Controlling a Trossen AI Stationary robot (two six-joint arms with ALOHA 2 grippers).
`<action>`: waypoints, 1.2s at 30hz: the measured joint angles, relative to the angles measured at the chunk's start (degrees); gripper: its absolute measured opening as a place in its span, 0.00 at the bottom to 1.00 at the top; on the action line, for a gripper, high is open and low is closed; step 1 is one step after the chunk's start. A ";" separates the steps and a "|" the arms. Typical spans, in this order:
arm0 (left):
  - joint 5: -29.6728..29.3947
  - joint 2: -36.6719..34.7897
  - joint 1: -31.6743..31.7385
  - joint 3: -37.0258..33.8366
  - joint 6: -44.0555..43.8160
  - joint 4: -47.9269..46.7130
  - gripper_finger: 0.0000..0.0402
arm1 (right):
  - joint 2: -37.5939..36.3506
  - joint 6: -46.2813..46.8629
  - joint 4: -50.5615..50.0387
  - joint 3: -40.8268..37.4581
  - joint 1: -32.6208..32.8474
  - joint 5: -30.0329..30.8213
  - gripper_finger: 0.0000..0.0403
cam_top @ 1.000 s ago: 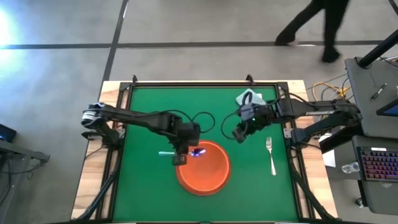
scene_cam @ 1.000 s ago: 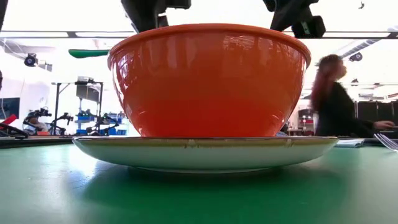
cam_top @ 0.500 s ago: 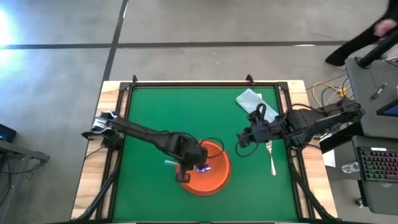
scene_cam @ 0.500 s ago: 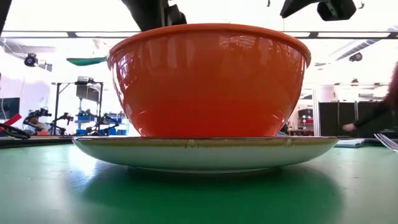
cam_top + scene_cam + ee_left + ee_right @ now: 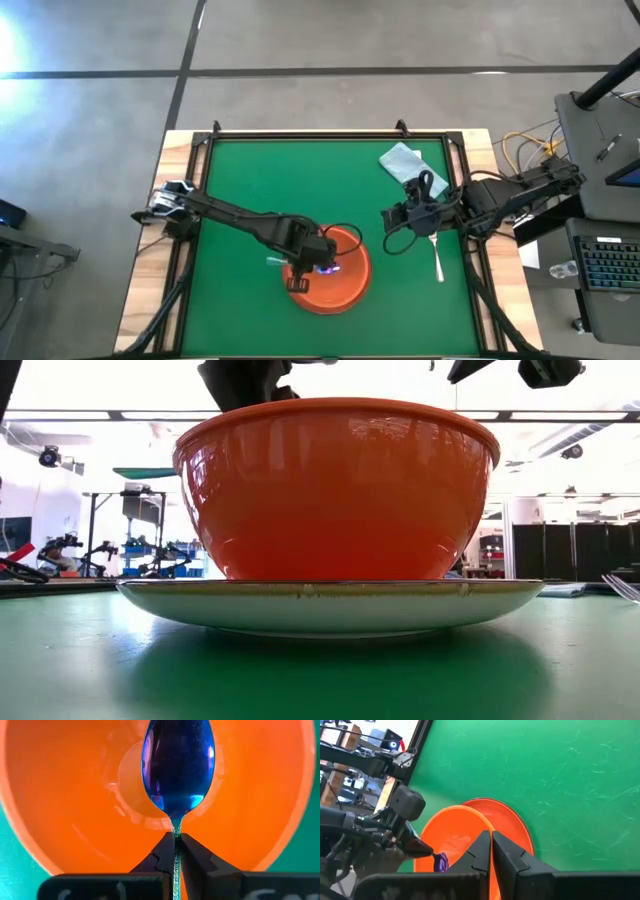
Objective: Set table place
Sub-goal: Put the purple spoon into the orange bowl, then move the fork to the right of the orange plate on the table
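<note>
An orange bowl [image 5: 330, 275] stands on an orange plate [image 5: 330, 605] near the table's middle front. My left gripper [image 5: 308, 268] is over the bowl, shut on a spoon with a purple-blue bowl end [image 5: 178, 765]; the spoon's teal handle end [image 5: 272, 262] sticks out past the bowl's left rim. My right gripper [image 5: 390, 220] is shut and empty, right of the bowl, beside the silver fork [image 5: 436, 252] that lies flat on the green table [image 5: 240, 190]. My left gripper pinches the spoon's thin handle [image 5: 175, 836] between its two fingers, just behind the purple-blue bowl end. The handle runs back between the fingers, and the bowl end sticks out past the fingertips. The spoon is clear above the inside of the orange bowl [image 5: 75, 795].
A pale blue-green folded cloth [image 5: 402, 162] lies at the far right of the table. The fork's tines show at the right edge of the low view [image 5: 625, 586]. A black rail frame [image 5: 205, 150] edges the table. Bare green surface lies on the left and far sides.
My left gripper has carried the spoon from the bowl's far left rim toward the near edge and down, over the bowl's inside. My right arm has drawn back toward the right and near edge, its gripper now beside the fork. A person beyond the table has walked out of view.
</note>
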 joint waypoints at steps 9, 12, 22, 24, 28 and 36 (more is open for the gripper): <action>1.32 0.42 -0.11 -0.07 0.05 4.16 0.08 | 0.02 0.74 0.00 0.00 -0.02 1.36 0.02; 1.31 0.42 -0.11 -0.07 0.70 5.09 0.09 | 0.02 0.42 -0.04 0.00 -0.02 1.38 0.02; -2.67 -0.66 -0.09 -0.17 0.76 4.97 0.10 | 0.02 0.39 -2.25 -0.11 -0.02 1.00 0.02; -2.80 -1.32 -0.09 -0.02 -0.46 4.94 0.10 | 0.02 0.38 -3.88 -0.11 0.18 -0.10 0.02; -3.27 -3.48 -0.10 0.11 -2.02 4.94 0.10 | 0.02 1.85 -9.24 -0.17 1.01 -2.77 0.02; -5.85 -7.78 -0.11 -0.02 -3.58 5.80 0.10 | 0.03 7.37 -14.11 -2.20 3.19 -3.34 0.02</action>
